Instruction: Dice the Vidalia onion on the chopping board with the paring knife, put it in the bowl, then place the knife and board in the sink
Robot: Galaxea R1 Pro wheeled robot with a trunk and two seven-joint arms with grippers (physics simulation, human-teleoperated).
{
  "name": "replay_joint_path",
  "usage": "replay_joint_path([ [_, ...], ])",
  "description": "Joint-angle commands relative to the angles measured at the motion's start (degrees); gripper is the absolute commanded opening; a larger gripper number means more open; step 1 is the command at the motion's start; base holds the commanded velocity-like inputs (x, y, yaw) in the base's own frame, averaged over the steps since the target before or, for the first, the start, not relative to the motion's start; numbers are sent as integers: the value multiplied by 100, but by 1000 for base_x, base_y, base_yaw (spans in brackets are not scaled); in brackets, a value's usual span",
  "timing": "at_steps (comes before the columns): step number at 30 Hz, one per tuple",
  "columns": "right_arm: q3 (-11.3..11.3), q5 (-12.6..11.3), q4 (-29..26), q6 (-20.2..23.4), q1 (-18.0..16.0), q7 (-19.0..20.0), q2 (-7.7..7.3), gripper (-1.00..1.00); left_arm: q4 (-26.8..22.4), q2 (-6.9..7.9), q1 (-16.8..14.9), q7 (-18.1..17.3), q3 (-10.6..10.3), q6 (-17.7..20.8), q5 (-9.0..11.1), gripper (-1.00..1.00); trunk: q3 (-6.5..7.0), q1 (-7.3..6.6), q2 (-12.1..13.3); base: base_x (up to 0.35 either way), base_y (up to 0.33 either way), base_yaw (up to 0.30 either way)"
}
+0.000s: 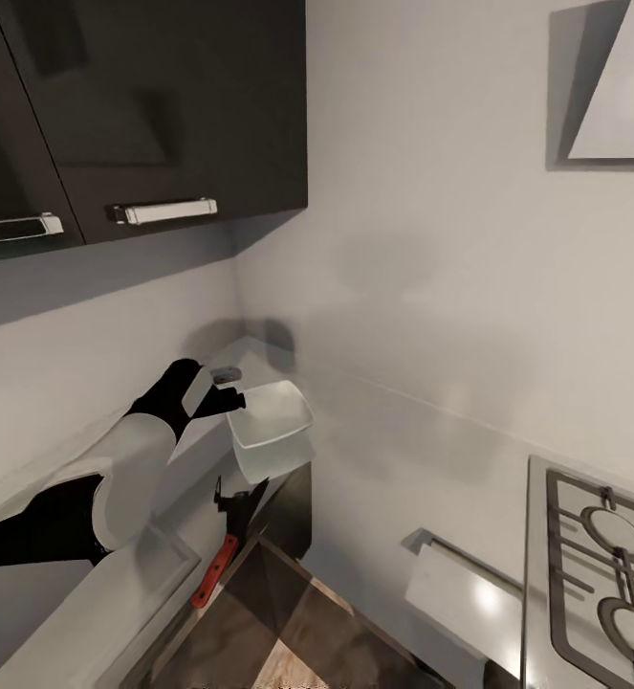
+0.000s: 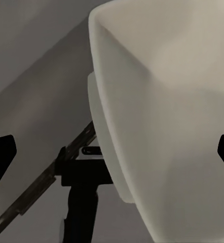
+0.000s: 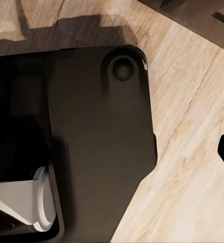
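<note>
One left gripper (image 1: 229, 397) is spread wide over the white bowl (image 1: 272, 428), which stands at the edge of the grey countertop (image 1: 116, 584). Below that gripper, the red-handled paring knife (image 1: 215, 570) hangs past the countertop's edge. Whether the right gripper is spread or pressed together cannot be told; its wrist view looks down on the robot's dark base (image 3: 97, 136) and pale wood floor (image 3: 193, 152).

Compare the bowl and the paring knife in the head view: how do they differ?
The bowl is white; the paring knife has a red handle. The bowl is broad and squarish, the knife slim. The bowl sits at the left gripper; the knife shows lower, slanted. Both are by the countertop edge.
</note>
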Motion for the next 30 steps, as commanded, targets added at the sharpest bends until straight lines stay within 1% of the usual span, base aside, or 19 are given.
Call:
replay_joint_path([
  [1,-25,15,-12,-7,2,-4,4,100,-11,-10,-4,23,32,22,6,100,-20,3,-11,0,0,0],
  [9,-25,15,-12,-7,2,-4,4,100,-22,-81,-4,15,33,22,6,100,-93,3,-11,0,0,0],
  [25,-25,15,-11,-7,2,-4,4,100,-23,-96,-4,14,36,22,12,100,-240,3,-11,0,0,0],
  [30,-25,15,-10,-7,2,-4,4,100,-23,-120,-4,14,38,22,12,100,-286,3,-11,0,0,0],
])
